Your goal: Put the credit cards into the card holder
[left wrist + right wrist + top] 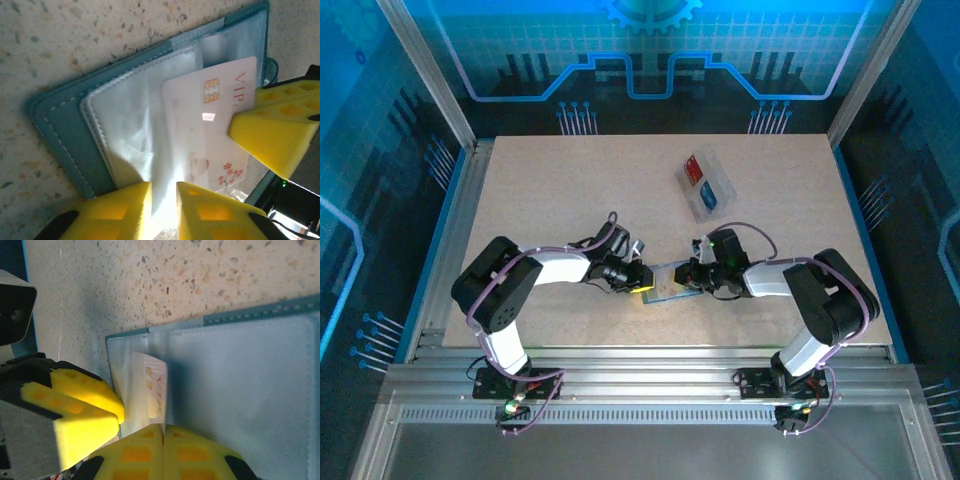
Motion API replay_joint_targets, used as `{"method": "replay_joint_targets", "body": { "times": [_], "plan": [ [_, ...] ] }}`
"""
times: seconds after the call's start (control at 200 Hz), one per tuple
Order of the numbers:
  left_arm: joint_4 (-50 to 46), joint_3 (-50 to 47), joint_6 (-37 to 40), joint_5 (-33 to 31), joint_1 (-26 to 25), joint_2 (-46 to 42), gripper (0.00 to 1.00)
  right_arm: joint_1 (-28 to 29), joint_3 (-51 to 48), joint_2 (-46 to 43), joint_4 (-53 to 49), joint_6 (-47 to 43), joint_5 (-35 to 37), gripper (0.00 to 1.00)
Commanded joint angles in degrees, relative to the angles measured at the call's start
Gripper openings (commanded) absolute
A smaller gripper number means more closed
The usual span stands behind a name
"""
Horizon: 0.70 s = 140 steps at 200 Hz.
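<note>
the teal-grey folding card holder point(666, 283) point(65, 116) point(240, 390) lay open on the speckled beige tabletop point(570, 190), between the two arms near their front edge. its clear plastic sleeves faced up, and a white chip card marked "vip" point(210, 130) point(155, 387) sat partly inside one of them. the left gripper point(641, 280) point(164, 189) had its yellow fingers a little apart, with a flap of clear sleeve running through the gap; i could not tell whether they pinched it. the right gripper point(692, 272) point(162, 432) had its fingers pressed together on the end of the white card, over the holder. the red card point(694, 168) and the blue card point(711, 196) lay in the clear plastic rectangular tray point(701, 211), well apart from the holder.
</note>
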Motion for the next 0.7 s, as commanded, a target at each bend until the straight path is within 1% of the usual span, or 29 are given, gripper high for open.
{"method": "replay_joint_targets", "body": {
  "times": [0.0, 0.06, 0.155, 0.19, 0.28, 0.44, 0.695],
  "plan": [
    [-2.82, -1.94, 0.09, -1.19, 1.67, -2.59, 0.28, 0.97, 1.39, 2.34, -4.98, -2.08, 0.72, 0.0],
    [-1.57, -3.01, -0.4, -0.35, 2.65, -4.06, 0.29, 1.04, 2.15, 2.96, -5.79, -2.79, 0.35, 0.0],
    [-1.58, -4.07, -0.39, -0.89, 3.93, -5.66, 0.29, 1.11, 3.41, 3.55, -8.04, -4.3, 0.48, 0.0],
    [-1.72, -4.18, -0.32, -1.21, 4.25, -5.64, 0.27, 1.23, 3.89, 3.65, -9.08, -5.06, 0.67, 0.0],
    [-2.09, -3.8, -0.22, -1.58, 4.47, -4.36, 0.16, 1.36, 5.13, 3.77, -11.65, -6.77, 0.93, 0.0],
    [-1.05, -3.02, -0.85, -0.32, 4.41, -0.89, 0.07, 1.9, 7.14, 4.42, -14.23, -8.73, 1.31, 0.0],
    [-1.3, -1.97, -0.4, -0.68, 4.03, 1.62, 0.05, 3.31, 8.2, 6.52, -13.28, -8.57, 1.22, 0.0]
  ]
}}
